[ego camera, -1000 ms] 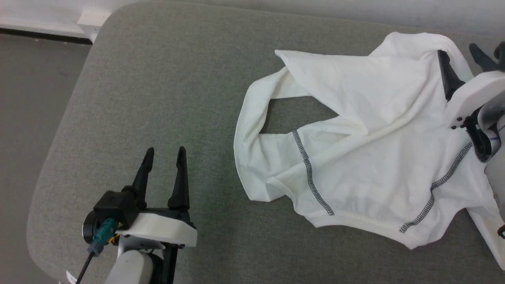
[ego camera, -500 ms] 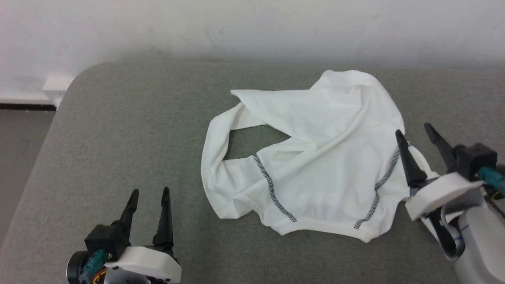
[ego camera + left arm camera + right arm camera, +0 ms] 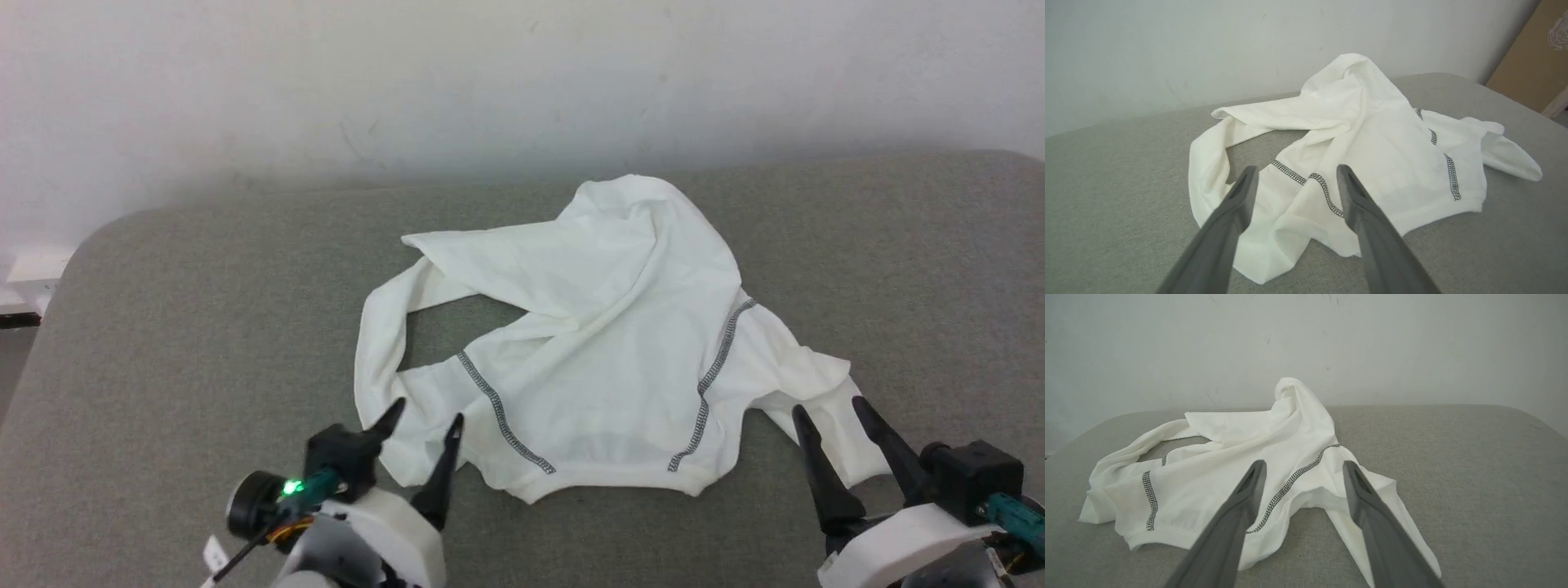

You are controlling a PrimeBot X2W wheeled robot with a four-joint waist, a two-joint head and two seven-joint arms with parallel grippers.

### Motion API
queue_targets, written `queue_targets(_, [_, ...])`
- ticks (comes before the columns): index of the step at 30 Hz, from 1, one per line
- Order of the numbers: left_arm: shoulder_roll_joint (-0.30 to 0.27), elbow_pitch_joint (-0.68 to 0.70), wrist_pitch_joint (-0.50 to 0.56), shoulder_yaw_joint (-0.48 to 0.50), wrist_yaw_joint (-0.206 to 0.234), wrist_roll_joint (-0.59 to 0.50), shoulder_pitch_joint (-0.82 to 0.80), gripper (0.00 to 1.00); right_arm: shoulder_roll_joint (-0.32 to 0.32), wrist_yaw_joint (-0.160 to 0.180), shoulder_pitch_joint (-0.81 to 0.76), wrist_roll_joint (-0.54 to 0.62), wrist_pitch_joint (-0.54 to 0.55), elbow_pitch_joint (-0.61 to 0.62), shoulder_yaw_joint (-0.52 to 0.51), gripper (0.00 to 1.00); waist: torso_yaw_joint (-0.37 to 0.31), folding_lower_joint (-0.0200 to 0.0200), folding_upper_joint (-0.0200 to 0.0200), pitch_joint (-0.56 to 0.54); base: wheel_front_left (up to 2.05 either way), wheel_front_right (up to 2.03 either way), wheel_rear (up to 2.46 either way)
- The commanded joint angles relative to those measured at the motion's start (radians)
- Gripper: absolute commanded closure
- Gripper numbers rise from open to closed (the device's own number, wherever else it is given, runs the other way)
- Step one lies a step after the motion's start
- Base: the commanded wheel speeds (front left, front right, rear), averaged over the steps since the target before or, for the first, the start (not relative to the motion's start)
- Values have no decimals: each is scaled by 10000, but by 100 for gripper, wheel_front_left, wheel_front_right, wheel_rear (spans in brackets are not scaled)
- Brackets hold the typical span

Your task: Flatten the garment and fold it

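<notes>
Spreading across most of the head view, the grey padded surface (image 3: 163, 343) carries the garment (image 3: 604, 327), which lies crumpled at its middle, with a pale wall (image 3: 490, 82) behind at 12.

One long tube (image 3: 377, 343) loops out toward 9 o'clock and curls back, leaving a bare window of surface inside the loop. The other tube (image 3: 816, 380) trails off toward 4 o'clock. A broad flap is folded across the body, and a soft peak stands up at 12 o'clock.

The cloth looks thin, light and stretchy. I judge it will sag and drag rather than slide as one piece. The stitched hem (image 3: 604, 488) at 6 o'clock and the tube ends look like the firmest places to pinch.

The left gripper (image 3: 429, 410) sits at 7 o'clock and the right gripper (image 3: 826, 404) at 5 o'clock. Both have their fingers spread wide and nothing between them.

Two zigzag seams run up from the hem, the left seam (image 3: 498, 412) and the right seam (image 3: 710, 376).

How the layers stack under the flap is hidden, as is the end of the looping tube. The left fingertips do not touch the cloth but hang clear of it. The bottom edge cuts off both gripper bodies.
</notes>
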State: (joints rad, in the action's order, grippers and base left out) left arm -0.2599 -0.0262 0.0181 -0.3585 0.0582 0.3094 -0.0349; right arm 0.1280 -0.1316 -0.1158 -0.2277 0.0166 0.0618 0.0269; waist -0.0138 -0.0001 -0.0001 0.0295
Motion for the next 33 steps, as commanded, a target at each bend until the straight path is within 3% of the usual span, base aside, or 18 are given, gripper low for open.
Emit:
queue_targets(1, [-21, -62, 296, -228, -207, -65, -282, 0, -73, 9, -143, 48, 88, 220, -62, 0, -176, 1, 1, 58, 0, 0, 0])
queue_targets(5, [38, -462, 1689, -1072, -941, 16, -898, 0, -222, 9, -359, 90, 330, 759, -163, 0, -383, 1, 1, 246, 0, 0, 0])
queue_targets(12, [-42, -1518, 3705, -1870, -1554, 278, -1975, 0, -483, 9, -294, -33, 418, 938, -70, 0, -673, 1, 1, 718, 0, 0, 0])
queue_targets(20, [-388, -3203, 4969, -2642, -1824, 594, -2891, 0, -587, 9, -16, -209, 359, 699, 69, 0, -958, 1, 1, 1220, 0, 0, 0])
queue_targets(26, [-749, -3935, 6922, -3732, -1879, 1101, -2996, 3, -601, 9, 122, -315, 353, 494, -26, 0, -980, 1, 1, 1301, 0, 0, 0])
queue_targets(27, [-811, -3921, 7207, -3882, -1882, 1274, -2976, 29, -600, 9, 158, -333, 358, 469, -40, 0, -974, 1, 1, 1299, 0, 0, 0])
queue_targets(28, [-883, -3871, 7413, -4028, -1883, 1432, -2957, 80, -587, 9, 195, -353, 369, 432, -46, 0, -966, 1, 1, 1285, 0, 0, 0])
queue_targets(29, [-937, -3817, 7537, -4092, -1884, 1606, -2928, 100, -565, 9, 231, -392, 386, 389, -56, 0, -945, 1, 1, 1271, 0, 0, 0])
queue_targets(33, [-1037, -3487, 7123, -3878, -1786, 1941, -2789, 100, -353, 9, 370, -642, 738, 131, 27, 0, -826, 1, 1, 1171, 0, 0, 0])
